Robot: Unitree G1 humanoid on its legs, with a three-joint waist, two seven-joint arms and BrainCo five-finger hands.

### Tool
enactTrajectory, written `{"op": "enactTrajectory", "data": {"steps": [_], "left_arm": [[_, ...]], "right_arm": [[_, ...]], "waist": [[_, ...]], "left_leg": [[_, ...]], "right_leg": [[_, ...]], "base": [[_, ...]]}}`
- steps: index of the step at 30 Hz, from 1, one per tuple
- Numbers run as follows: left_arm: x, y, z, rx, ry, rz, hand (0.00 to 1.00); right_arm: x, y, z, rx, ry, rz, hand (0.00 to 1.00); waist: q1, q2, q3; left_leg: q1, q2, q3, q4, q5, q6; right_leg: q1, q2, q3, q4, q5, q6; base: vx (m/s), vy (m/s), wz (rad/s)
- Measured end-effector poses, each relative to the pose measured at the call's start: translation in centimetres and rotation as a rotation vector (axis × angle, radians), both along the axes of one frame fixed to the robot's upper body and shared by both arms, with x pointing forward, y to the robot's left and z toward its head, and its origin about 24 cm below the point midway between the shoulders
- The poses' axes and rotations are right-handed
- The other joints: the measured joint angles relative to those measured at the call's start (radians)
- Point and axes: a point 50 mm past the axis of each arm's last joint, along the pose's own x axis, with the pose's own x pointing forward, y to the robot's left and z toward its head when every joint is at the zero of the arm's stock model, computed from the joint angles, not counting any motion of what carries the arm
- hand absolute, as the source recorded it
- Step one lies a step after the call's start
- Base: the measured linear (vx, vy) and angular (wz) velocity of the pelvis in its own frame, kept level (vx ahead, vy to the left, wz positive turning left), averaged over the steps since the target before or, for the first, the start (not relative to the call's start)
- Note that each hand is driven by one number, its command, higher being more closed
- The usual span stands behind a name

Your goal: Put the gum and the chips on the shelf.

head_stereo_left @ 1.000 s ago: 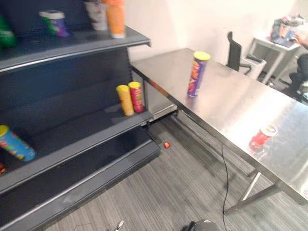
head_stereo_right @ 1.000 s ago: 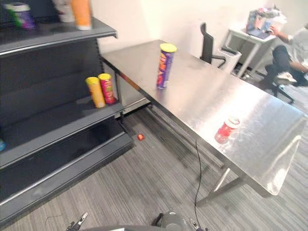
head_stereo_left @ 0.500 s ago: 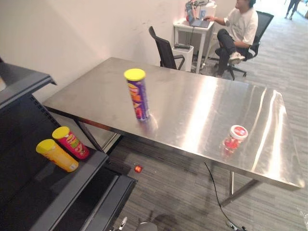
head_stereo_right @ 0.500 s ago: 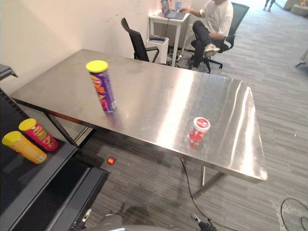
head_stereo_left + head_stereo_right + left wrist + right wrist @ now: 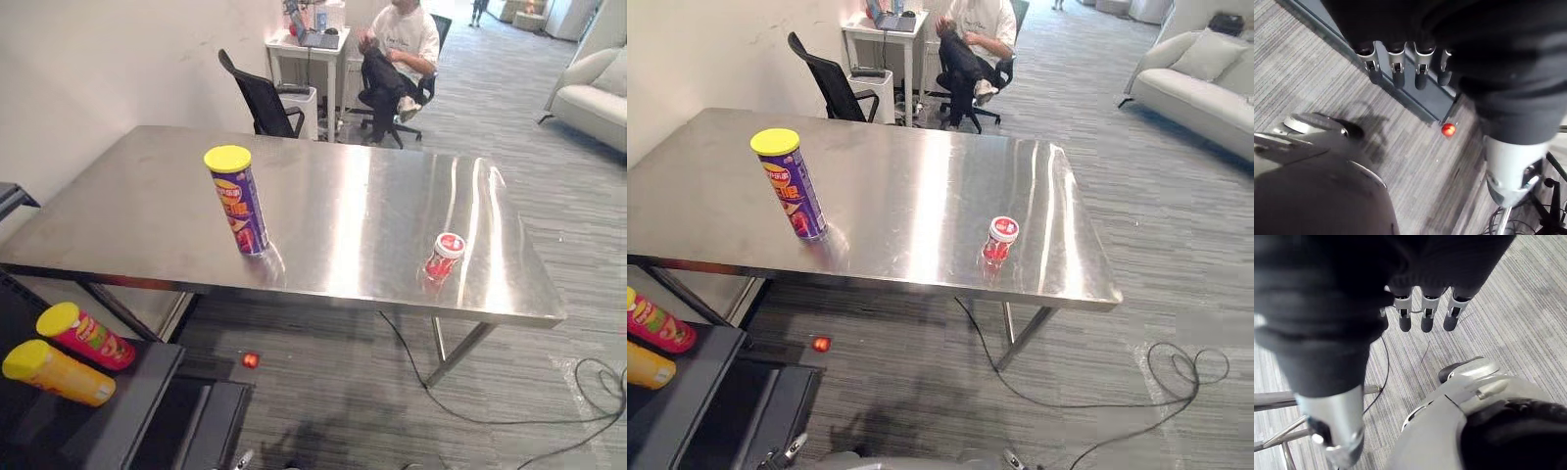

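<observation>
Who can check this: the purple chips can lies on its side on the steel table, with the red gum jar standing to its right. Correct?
Not quite. The left eye view shows the purple chips can standing upright on the steel table, not on its side. The red gum jar does stand to its right.

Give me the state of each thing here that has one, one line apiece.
chips can: upright on the table, yellow lid on.
gum jar: upright on the table, white lid on.
yellow can: on the shelf, lid on.
red can: on the shelf beside the yellow can, lid on.
left hand: open, fingers straight, holding nothing.
right hand: open, fingers straight, holding nothing.
</observation>
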Motion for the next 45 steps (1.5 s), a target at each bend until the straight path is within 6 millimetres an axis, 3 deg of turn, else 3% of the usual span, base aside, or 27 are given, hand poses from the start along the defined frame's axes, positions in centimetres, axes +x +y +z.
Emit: {"op": "enactTrajectory", "data": {"steps": [3, 4, 7, 8, 20, 25, 29, 32, 34, 39, 42, 44, 45], "left_arm": [[0.1, -0.1, 0.0, 0.008, 0.017, -0.078, 0.0], [0.1, -0.1, 0.0, 0.008, 0.021, -0.088, 0.0], [-1.0, -0.9, -0.4, -0.028, 0.07, -0.106, 0.0], [-1.4, -1.3, -0.6, -0.033, 0.108, -0.201, 0.0], [-0.8, -1.3, -0.6, -0.02, 0.105, -0.253, 0.0], [-0.3, -1.4, -0.6, -0.015, 0.124, -0.312, 0.0], [-0.3, -0.9, -0.5, -0.013, 0.113, -0.276, 0.0], [-0.2, -0.5, -0.4, -0.015, 0.093, -0.222, 0.0], [-0.1, -0.4, -0.3, -0.016, 0.079, -0.213, 0.0], [-0.5, -0.5, -0.4, -0.024, 0.078, -0.192, 0.0], [-0.6, -0.8, -0.4, -0.03, 0.078, -0.198, 0.0], [-0.7, -1.3, -0.5, -0.038, 0.084, -0.222, 0.0], [-0.8, -1.4, -0.5, -0.039, 0.084, -0.224, 0.0]], "right_arm": [[-0.2, 0.2, -0.1, 0.031, 0.002, 0.006, 0.0], [-0.1, 0.1, -0.1, 0.035, -0.002, 0.007, 0.0], [-0.4, -0.4, 0.0, 0.04, -0.006, -0.022, 0.0], [-1.8, -0.6, -0.2, 0.053, 0.026, -0.052, 0.0], [-1.7, -0.8, -0.1, 0.053, 0.017, -0.076, 0.0], [-2.2, -1.9, 0.0, 0.048, -0.004, -0.228, 0.0], [-4.0, -5.8, 0.9, -0.034, -0.052, -0.551, 0.0], [-4.7, -10.8, 2.6, -0.146, -0.153, -0.828, 0.0], [-4.2, -13.6, 3.9, -0.204, -0.234, -0.927, 0.0], [0.2, -20.6, 9.2, -0.383, -0.502, -0.969, 0.0], [3.1, -22.9, 12.8, -0.497, -0.638, -0.882, 0.0], [5.8, -24.3, 17.1, -0.629, -0.797, -0.781, 0.0], [6.6, -24.4, 18.2, -0.653, -0.84, -0.761, 0.0]], "waist": [[0.018, 0.001, -0.014], [0.018, 0.001, -0.016], [0.013, 0.024, -0.006], [0.017, 0.057, 0.008], [0.018, 0.053, 0.005], [0.015, 0.052, 0.005], [0.014, 0.04, -0.003], [0.007, 0.035, -0.015], [0.0, 0.029, -0.02], [-0.017, 0.021, -0.041], [-0.018, 0.027, -0.045], [-0.021, 0.039, -0.056], [-0.021, 0.041, -0.057]], "left_leg": [[0.007, 0.022, -0.013, -0.05, 0.025, -0.021], [0.012, 0.026, -0.013, -0.057, 0.032, -0.024], [0.08, 0.037, -0.004, -0.094, 0.045, -0.018], [0.157, 0.037, 0.032, -0.158, 0.051, -0.021], [0.133, 0.038, 0.043, -0.165, 0.051, -0.021], [0.117, 0.039, 0.068, -0.148, 0.035, -0.019], [0.104, 0.037, 0.073, -0.103, -0.003, -0.009], [0.088, 0.034, 0.071, -0.078, -0.021, -0.007], [0.082, 0.028, 0.07, -0.077, -0.023, -0.004], [0.057, 0.009, 0.05, -0.057, -0.04, -0.006], [0.044, 0.008, 0.044, -0.047, -0.039, -0.005], [0.033, 0.007, 0.022, -0.042, -0.037, -0.001], [0.032, 0.007, 0.019, -0.042, -0.036, -0.001]], "right_leg": [[0.035, 0.036, -0.029, -0.107, 0.045, 0.064], [0.039, 0.041, -0.028, -0.117, 0.053, 0.063], [0.107, 0.061, -0.026, -0.171, 0.065, 0.061], [0.158, 0.065, -0.008, -0.217, 0.076, 0.08], [0.119, 0.067, 0.015, -0.215, 0.076, 0.08], [0.087, 0.07, 0.047, -0.213, 0.077, 0.081], [0.083, 0.066, 0.071, -0.212, 0.077, 0.081], [0.065, 0.06, 0.074, -0.194, 0.077, 0.081], [0.052, 0.054, 0.076, -0.183, 0.077, 0.081], [0.03, 0.036, 0.075, -0.172, 0.073, 0.074], [0.018, 0.035, 0.074, -0.161, 0.068, 0.067], [0.018, 0.036, 0.062, -0.159, 0.065, 0.061], [0.018, 0.036, 0.061, -0.159, 0.065, 0.061]], "base": [[0.11, -0.13, 0.0], [0.13, -0.089, -0.11], [0.12, -0.037, -0.11], [0.05, -0.003, -0.04], [0.0, 0.001, -0.03], [0.03, 0.006, -0.18], [0.06, 0.021, -0.18], [0.02, 0.025, -0.07], [0.0, 0.034, -0.05], [-0.04, 0.029, 0.02], [-0.01, 0.006, 0.04], [0.0, -0.006, 0.16], [0.01, -0.005, 0.11]]}}
